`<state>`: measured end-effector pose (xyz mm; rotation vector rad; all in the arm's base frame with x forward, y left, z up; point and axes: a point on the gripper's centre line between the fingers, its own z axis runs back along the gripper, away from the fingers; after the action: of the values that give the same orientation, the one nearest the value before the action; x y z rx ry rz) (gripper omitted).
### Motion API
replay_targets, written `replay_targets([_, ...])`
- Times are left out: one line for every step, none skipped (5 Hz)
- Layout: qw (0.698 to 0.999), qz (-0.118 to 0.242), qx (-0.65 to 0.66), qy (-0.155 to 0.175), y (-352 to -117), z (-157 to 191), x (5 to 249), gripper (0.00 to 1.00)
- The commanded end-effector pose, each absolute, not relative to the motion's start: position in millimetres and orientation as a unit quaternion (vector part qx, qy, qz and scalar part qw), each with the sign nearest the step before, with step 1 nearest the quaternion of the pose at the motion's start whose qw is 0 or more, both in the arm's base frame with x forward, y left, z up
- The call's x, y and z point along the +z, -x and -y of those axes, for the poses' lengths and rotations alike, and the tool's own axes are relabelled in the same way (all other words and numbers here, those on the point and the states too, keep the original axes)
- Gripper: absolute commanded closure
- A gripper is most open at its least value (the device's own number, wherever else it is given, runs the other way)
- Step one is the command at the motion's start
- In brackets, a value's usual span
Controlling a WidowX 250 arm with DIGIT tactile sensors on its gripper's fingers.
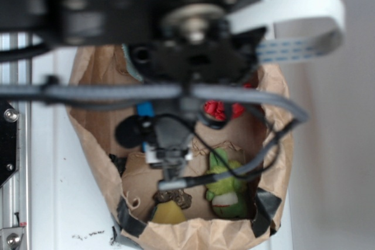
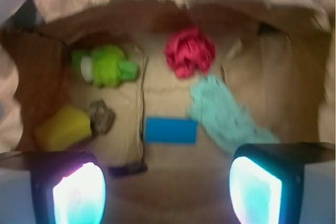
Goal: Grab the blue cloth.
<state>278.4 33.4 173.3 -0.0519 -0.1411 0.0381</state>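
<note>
Exterior view: even, fairly bright daylight-like light on the white surface (image 1: pixel 58 203); the arm (image 1: pixel 176 10) close to the lens is dark and badly out of focus, its cables smeared; deep shadow inside the paper bag (image 1: pixel 94 144); wrist view: soft all over, blurred at the far rim; the pincer (image 2: pixel 167 190) fingers (image 2: pixel 79 195) glow cyan-white with glare, edges bleeding magenta
</note>
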Motion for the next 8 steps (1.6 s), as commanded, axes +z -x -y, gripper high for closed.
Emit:
replay_targets([0.997, 0.080, 0.000, -0.017, -272.9, -60.2, 156.7, 0.00])
replay_targets([0.997, 0.080, 0.000, -0.017, -272.9, -60.2, 156.7, 0.00])
replay_targets([0.997, 0.080, 0.000, -0.017, -272.9, -60.2, 156.7, 0.00])
replay_targets([0.997, 0.080, 0.000, -0.017, -272.9, -60.2, 156.7, 0.00])
replay_targets([0.997, 0.080, 0.000, -0.017, -272.9, -60.2, 156.7, 0.00])
replay_targets([0.996, 0.085, -0.002, -0.029, -275.2, -71.1, 123.5, 0.00])
replay_targets([0.996, 0.090, -0.005, -0.013, -291.4, -75.9, 100.9, 0.00])
replay_targets([0.995, 0.093, -0.007, -0.017, -304.9, -81.9, 85.8, 0.00])
